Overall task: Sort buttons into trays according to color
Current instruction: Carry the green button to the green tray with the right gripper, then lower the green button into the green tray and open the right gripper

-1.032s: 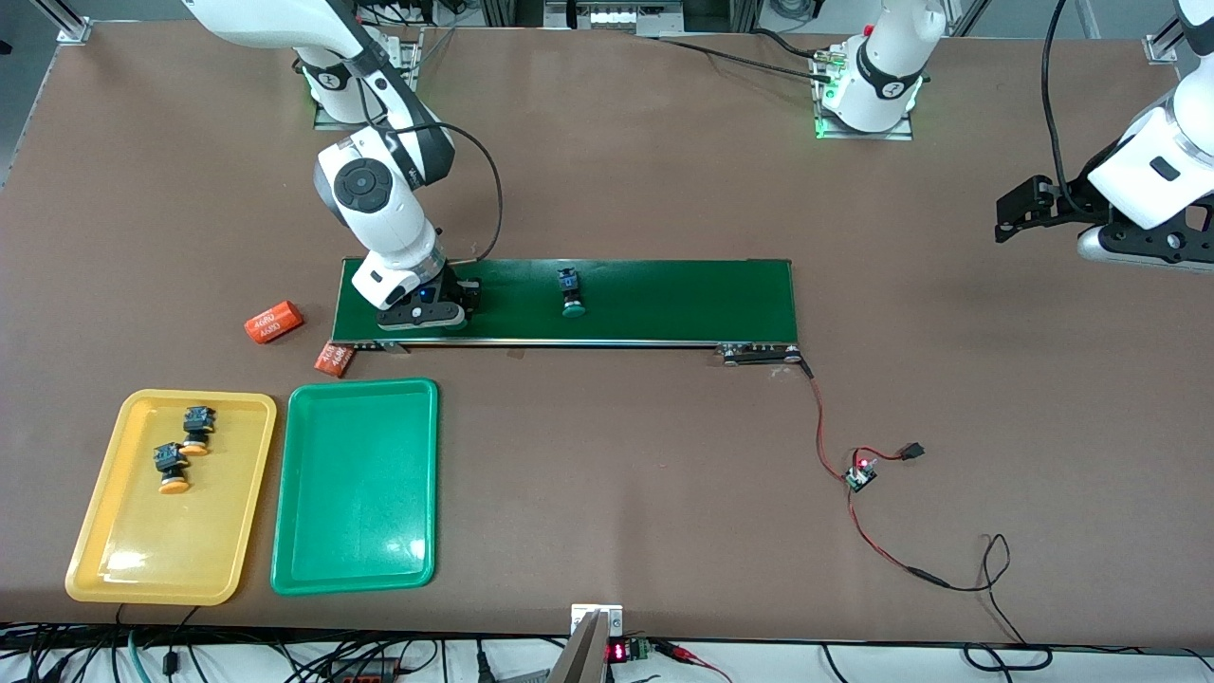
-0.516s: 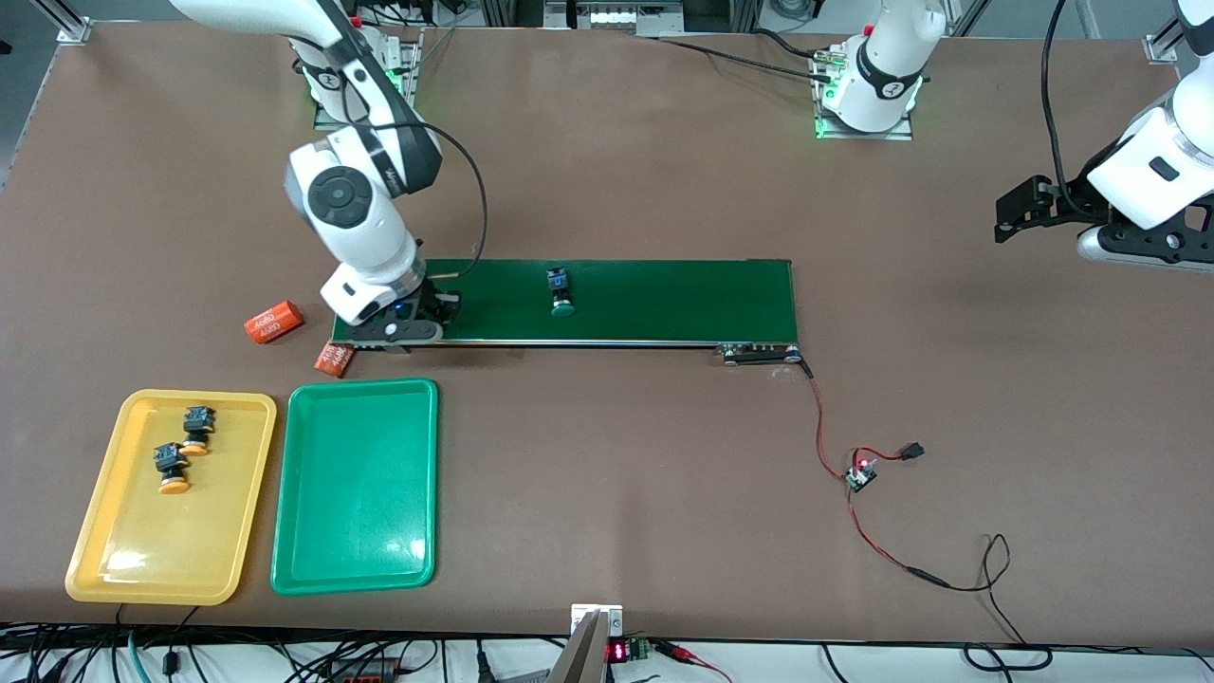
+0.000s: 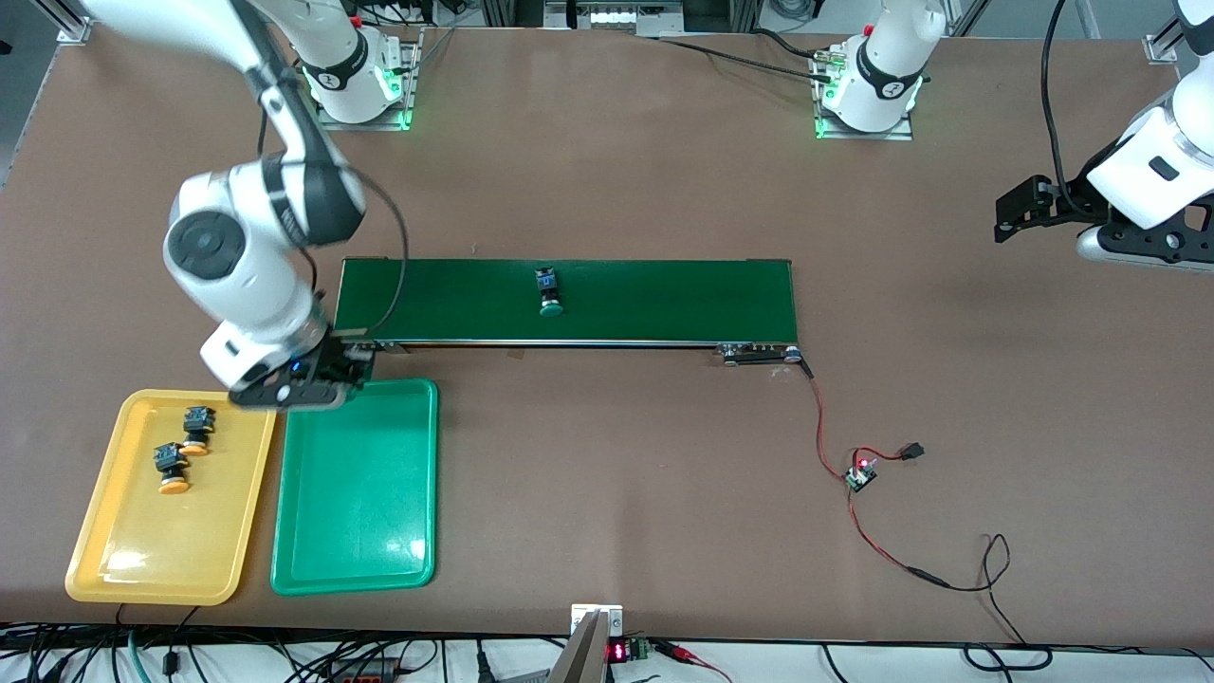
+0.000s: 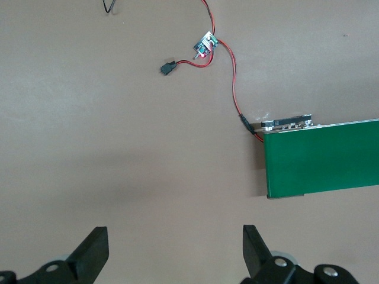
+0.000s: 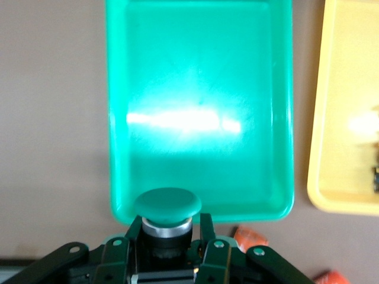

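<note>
Right gripper (image 3: 313, 379) gripping green button (image 5: 167, 207) (over green tray (image 3: 417, 474))

Right tool (image 3: 302, 378) over green tray's (image 3: 356, 531) edge, two orange buttons (image 3: 174, 465) in yellow tray (image 3: 114, 555), green button (image 3: 549, 292) on conveyor belt (image 3: 664, 299)

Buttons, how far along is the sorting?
Done: two orange buttons lie in the yellow tray. In hand: the right end effector grips a green button over the green tray's edge. Left: one green button on the belt.
</note>
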Controlling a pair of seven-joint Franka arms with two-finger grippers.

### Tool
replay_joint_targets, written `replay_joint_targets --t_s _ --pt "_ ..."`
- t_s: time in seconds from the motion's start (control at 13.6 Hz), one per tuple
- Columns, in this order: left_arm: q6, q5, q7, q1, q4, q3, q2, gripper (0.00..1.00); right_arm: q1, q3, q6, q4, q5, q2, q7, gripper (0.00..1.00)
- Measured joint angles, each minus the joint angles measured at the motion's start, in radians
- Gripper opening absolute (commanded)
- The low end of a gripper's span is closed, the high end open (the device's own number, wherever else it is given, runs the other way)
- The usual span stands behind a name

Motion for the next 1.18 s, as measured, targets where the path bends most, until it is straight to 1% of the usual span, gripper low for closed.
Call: replay_joint_targets --t_s 0.22,0.52,0.59,0.66,0.74,0.81,0.88,1.18 --pt "0.0 0.0 0.0 0.0 0.0 0.0 0.0 1.0 -0.041 -0.005 0.104 0.058 -0.001 0.124 -0.052 0.08" --pt "-0.001 0.0 0.0 0.0 0.001 0.0 0.0 1.0 -0.111 -0.021 0.241 0.071 -0.001 0.242 -0.146 0.08" --pt "-0.001 0.0 0.0 0.0 0.001 0.0 0.0 1.0 -0.115 -0.026 0.263 0.074 -0.001 0.262 -0.148 0.12" --pt "-0.001 0.0 0.0 0.0 0.001 0.0 0.0 1.0 -0.115 -0.031 0.271 0.078 -0.001 0.274 -0.148 0.26" --pt "-0.001 0.0 0.0 0.0 0.001 0.0 0.0 1.0 -0.115 -0.032 0.272 0.08 -0.001 0.28 -0.148 0.67" --pt "-0.001 0.0 0.0 0.0 0.001 -0.001 0.0 1.0 -0.114 -0.032 0.272 0.081 -0.001 0.283 -0.148 0.91" --pt "-0.001 0.0 0.0 0.0 0.001 -0.001 0.0 1.0 -0.113 -0.032 0.272 0.081 -0.001 0.283 -0.147 0.99" --pt "-0.002 0.0 0.0 0.0 0.001 -0.002 0.0 1.0 -0.109 -0.04 0.271 0.08 -0.001 0.278 -0.138 1.0"
